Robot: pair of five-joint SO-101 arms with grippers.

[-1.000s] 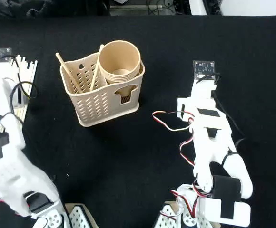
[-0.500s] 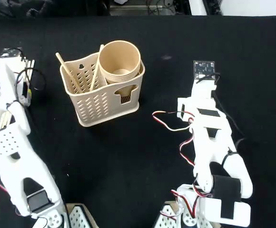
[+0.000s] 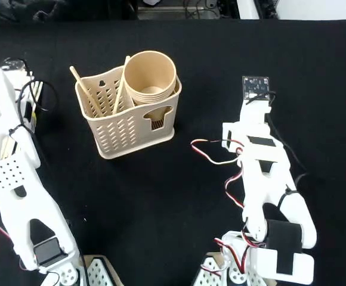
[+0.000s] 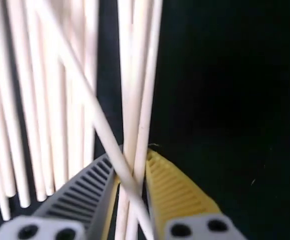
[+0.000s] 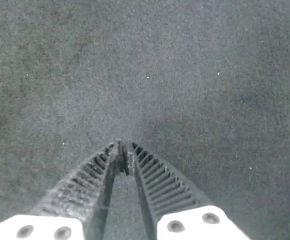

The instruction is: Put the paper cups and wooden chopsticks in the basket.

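Left wrist view shows the left claw (image 4: 130, 159) squeezed narrow on a few wooden chopsticks (image 4: 139, 95). The sticks run straight out between the grey finger and the yellow finger and go on far past the tips. The claw seems to pinch them near one end. That is likely so the long part can be tipped down into the basket later.

One slanted stick (image 4: 77, 82) lies across the held ones and also goes in between the fingers. It may come up with them, or it may slip out.

On the grey finger's side of the claw lies the pile of loose chopsticks (image 4: 40, 100), side by side on the black cloth (image 4: 235, 100). They are just beside the held ones, and the slanted stick crosses over some of them. That is what stands in the way, because a lift could drag or flick the sticks next to it. On the yellow finger's side there is bare cloth.

In the high view the left arm (image 3: 15, 173) stretches out over the pile. The basket (image 3: 125, 131) stands apart from the left claw, off toward the other arm. It already holds stacked paper cups (image 3: 151, 89) at one end and two leaning sticks (image 3: 83, 89) at the other end. So the cups look done, and the sticks are the job left.

The right claw (image 5: 123, 156) is pressed shut with nothing in it, above bare cloth. The right arm (image 3: 262, 173) sits folded on the far side of the basket from the left claw, out of the way.
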